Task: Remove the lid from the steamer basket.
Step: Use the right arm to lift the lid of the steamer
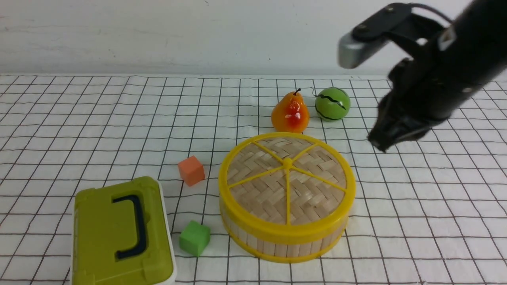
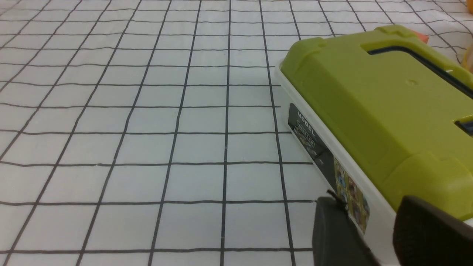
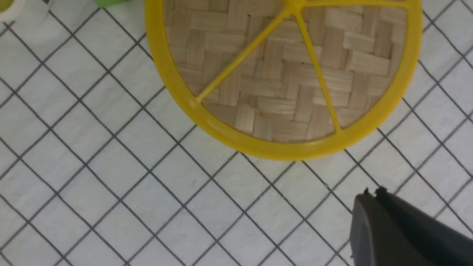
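Note:
The steamer basket [image 1: 277,246] stands in the middle of the checked cloth, round, with a bamboo-slat wall and yellow rims. The lid [image 1: 287,178] rests flat on top of it: woven tan bamboo, yellow rim, thin yellow spokes meeting at a hub. My right gripper [image 1: 380,144] hangs in the air to the right of the basket and a little behind it, shut and empty. In the right wrist view its closed tips [image 3: 371,194] are off the lid's [image 3: 281,81] rim, over bare cloth. My left gripper [image 2: 377,225] shows only in its wrist view, open, beside the olive box.
An olive-green box [image 1: 119,233] with a dark handle sits at the front left, close to my left gripper [image 2: 377,99]. An orange cube [image 1: 191,170] and a green cube [image 1: 194,238] lie left of the basket. A pear [image 1: 290,113] and a green ball [image 1: 332,103] stand behind it.

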You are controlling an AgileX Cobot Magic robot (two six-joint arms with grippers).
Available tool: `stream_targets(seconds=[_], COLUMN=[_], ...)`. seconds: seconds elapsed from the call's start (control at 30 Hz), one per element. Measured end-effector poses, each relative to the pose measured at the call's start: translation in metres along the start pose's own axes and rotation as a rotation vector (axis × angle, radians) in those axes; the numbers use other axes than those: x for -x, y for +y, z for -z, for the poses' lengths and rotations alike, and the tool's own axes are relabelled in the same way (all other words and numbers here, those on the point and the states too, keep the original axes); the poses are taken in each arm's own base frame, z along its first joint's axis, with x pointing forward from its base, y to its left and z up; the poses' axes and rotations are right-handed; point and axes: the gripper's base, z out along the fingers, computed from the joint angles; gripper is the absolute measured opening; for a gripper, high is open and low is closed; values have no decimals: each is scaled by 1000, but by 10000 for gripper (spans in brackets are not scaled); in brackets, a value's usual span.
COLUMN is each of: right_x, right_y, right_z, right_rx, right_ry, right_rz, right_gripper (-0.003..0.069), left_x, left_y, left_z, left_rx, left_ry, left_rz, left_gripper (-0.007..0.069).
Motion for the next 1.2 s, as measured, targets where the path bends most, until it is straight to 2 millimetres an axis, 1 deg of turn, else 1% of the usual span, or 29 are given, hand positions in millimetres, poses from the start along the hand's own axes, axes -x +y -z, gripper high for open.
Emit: stream_targets(seconds=[0.07,0.1,0.13,0.17,0.2,0.23,0.3,0.37,0.43,0.53,0.6,0.63,0.67,0.7,0.93,1.0,1.07,1.1,1.13,1.17,1.2], right_x=[13,14,23,27,32,33,40,43,50,55,57,57,58,59,61,62,62,62,62,62,62], right_y=[-1,-2,-3,-4,-5,-6,-7,-8,-10,-12,-14,-14,-16,-17,-19,-20,-19,-19,-19,-17,-17], right_z=[-21,-23,-37,-46,-53,-57,-73,-82,-99,-116,-128,-128,-136,-140,-153,-155,-155,-155,-155,-155,-155], right_rx=[13,14,22,30,41,45,68,79,97,97,91,90,84,81,72,73,77,81,81,85,84], right_ry=[29,32,47,57,60,67,81,86,74,61,55,52,45,39,22,23,24,25,25,26,25], right_rz=[-7,-8,-10,-15,-20,-21,-31,-37,-51,-70,-91,-93,-108,-115,-124,-125,-127,-128,-128,-127,-127], right_gripper=[27,30,66,97,133,150,247,308,398,426,424,423,409,399,341,304,248,201,192,121,98], left_x=[0,0,0,0,0,0,0,0,0,0,0,0,0,0,0,0,0,0,0,0,0], left_y=[0,0,0,0,0,0,0,0,0,0,0,0,0,0,0,0,0,0,0,0,0], left_z=[0,0,0,0,0,0,0,0,0,0,0,0,0,0,0,0,0,0,0,0,0], left_rx=[0,0,0,0,0,0,0,0,0,0,0,0,0,0,0,0,0,0,0,0,0], left_ry=[0,0,0,0,0,0,0,0,0,0,0,0,0,0,0,0,0,0,0,0,0], left_rz=[0,0,0,0,0,0,0,0,0,0,0,0,0,0,0,0,0,0,0,0,0], left_gripper=[239,239,239,239,239,239,239,239,239,239,239,239,239,239,239,239,239,239,239,239,239])
